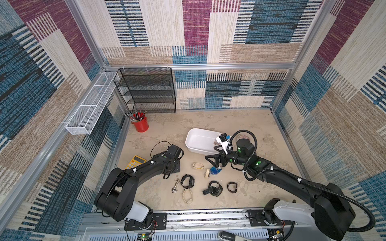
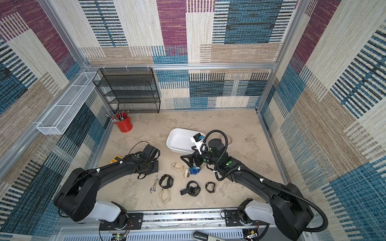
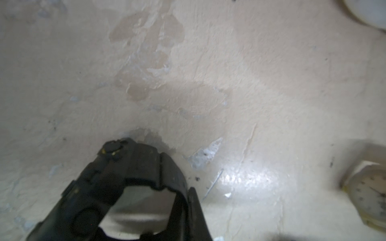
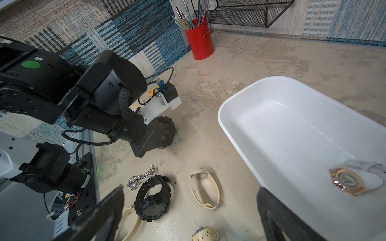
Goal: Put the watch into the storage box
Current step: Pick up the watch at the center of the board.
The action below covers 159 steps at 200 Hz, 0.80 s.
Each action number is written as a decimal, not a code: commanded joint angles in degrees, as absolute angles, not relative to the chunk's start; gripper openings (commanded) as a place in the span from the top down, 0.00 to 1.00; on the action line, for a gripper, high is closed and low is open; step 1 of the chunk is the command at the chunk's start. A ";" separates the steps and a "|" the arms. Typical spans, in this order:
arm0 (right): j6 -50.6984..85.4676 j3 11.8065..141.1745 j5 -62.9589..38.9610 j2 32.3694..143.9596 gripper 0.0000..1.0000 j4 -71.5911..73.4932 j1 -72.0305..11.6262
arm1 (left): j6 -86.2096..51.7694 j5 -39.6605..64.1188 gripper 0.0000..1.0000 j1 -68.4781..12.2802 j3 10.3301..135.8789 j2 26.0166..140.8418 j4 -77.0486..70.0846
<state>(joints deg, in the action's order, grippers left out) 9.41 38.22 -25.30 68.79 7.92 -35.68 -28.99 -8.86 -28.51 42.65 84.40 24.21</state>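
so, barely begun by my reckoning. nearest the robot's base, well short of the storage box point(image 1: 196, 139), several loose watches point(image 1: 187, 181) lie on the table point(image 1: 250, 121). beyond them, on the left arm's side of the storage box and apart from it, the left gripper point(image 4: 155, 135) is clamped on a chunky black watch point(image 3: 133, 167), low at the table; i cannot tell whether it is clear of the surface. its strap is buckled into a loop, and the loop's long axis seems to run from the jaws out to the case, which points away from the wrist and down toward the table. the right gripper point(image 1: 211, 153) hovers just at the near corner of the storage box, jaws spread wide and empty. inside the storage box, at the end by the right gripper, one rose-gold watch point(image 4: 346, 181) with a pale strap lies face up. left to do, i'd judge: lift the black watch, carry it over the rim and let go, then the rest.
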 commanded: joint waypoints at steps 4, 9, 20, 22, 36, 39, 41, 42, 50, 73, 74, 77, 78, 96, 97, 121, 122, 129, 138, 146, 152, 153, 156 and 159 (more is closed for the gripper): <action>9.66 38.29 -24.96 69.25 0.00 9.21 -35.95 | -27.23 -8.56 1.00 -28.48 44.01 83.12 23.88; 9.75 38.31 -24.96 69.34 0.00 9.43 -35.95 | -27.09 -8.43 1.00 -28.47 44.18 82.55 23.90; 9.89 38.24 -25.05 69.60 0.00 9.65 -36.10 | -26.82 -7.97 1.00 -28.48 44.62 81.24 23.88; 9.92 38.26 -25.05 69.65 0.00 9.64 -36.10 | -26.77 -7.79 1.00 -28.48 44.71 80.98 23.90; 10.25 38.00 -24.99 70.02 0.00 10.44 -36.29 | -26.08 -6.92 1.00 -28.48 45.57 79.13 24.02; 10.28 37.92 -24.97 70.11 0.00 10.67 -36.30 | -25.91 -6.80 1.00 -28.48 45.77 78.72 24.07; 10.28 37.85 -24.98 70.20 0.00 10.77 -36.30 | -25.86 -6.67 1.00 -28.48 45.90 78.44 24.19; 10.37 37.91 -25.02 70.21 0.00 10.79 -36.30 | -25.81 -6.58 1.00 -28.48 45.98 78.28 24.22; 10.59 37.95 -25.09 70.56 0.00 10.99 -36.38 | -25.54 -6.18 1.00 -28.50 46.58 77.07 24.33; 11.36 38.15 -24.13 70.61 0.00 11.27 -36.47 | -24.85 -3.97 1.00 -28.56 48.45 74.18 23.50; 11.44 38.15 -23.97 70.64 0.00 11.30 -36.43 | -24.82 -3.83 1.00 -28.56 48.62 74.14 23.44; 11.55 37.99 -23.44 70.46 0.00 11.47 -36.40 | -24.71 -3.46 1.00 -28.56 49.00 73.91 23.39; 11.62 37.94 -23.32 70.48 0.00 11.49 -36.44 | -24.66 -3.35 1.00 -28.56 49.15 73.83 23.38; 12.85 37.67 -20.75 70.14 0.00 12.05 -36.47 | -24.35 -1.17 1.00 -28.56 51.55 73.13 22.95; 12.93 37.73 -20.62 70.14 0.00 12.05 -36.47 | -24.35 -1.03 1.00 -28.56 51.61 73.08 22.90; 15.05 37.77 -16.99 69.90 0.00 11.64 -36.47 | -24.70 2.39 1.00 -28.64 53.49 73.27 19.91; 15.08 37.69 -16.84 69.88 0.00 11.71 -36.47 | -24.70 2.51 1.00 -28.65 53.55 73.28 19.76; 15.72 37.19 -16.36 69.70 0.00 12.39 -36.47 | -24.70 3.16 1.00 -28.65 54.20 73.64 19.28; 16.34 36.76 -16.17 69.52 0.00 13.06 -36.45 | -24.70 3.63 1.00 -28.65 55.10 74.19 19.00; 16.81 36.91 -16.04 69.52 0.01 12.95 -36.47 | -24.83 4.01 1.00 -28.65 55.81 74.77 18.82; 17.05 37.13 -15.83 69.52 0.00 12.51 -36.47 | -25.02 4.44 1.00 -28.73 56.21 75.24 18.50; 17.14 37.20 -15.74 69.52 0.00 12.45 -36.47 | -25.03 4.59 1.00 -28.74 56.28 75.32 18.48; 17.20 37.26 -15.60 69.44 0.00 12.21 -36.47 | -25.08 5.02 1.00 -28.74 56.40 75.59 18.17; 17.34 37.26 -15.41 69.37 0.00 12.02 -36.47 | -25.12 5.45 1.00 -28.74 56.56 75.89 17.73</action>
<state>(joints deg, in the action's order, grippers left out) 15.00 37.01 -17.87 69.80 10.48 -36.42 -25.96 1.78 -28.62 55.00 74.50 21.21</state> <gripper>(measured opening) 0.995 0.065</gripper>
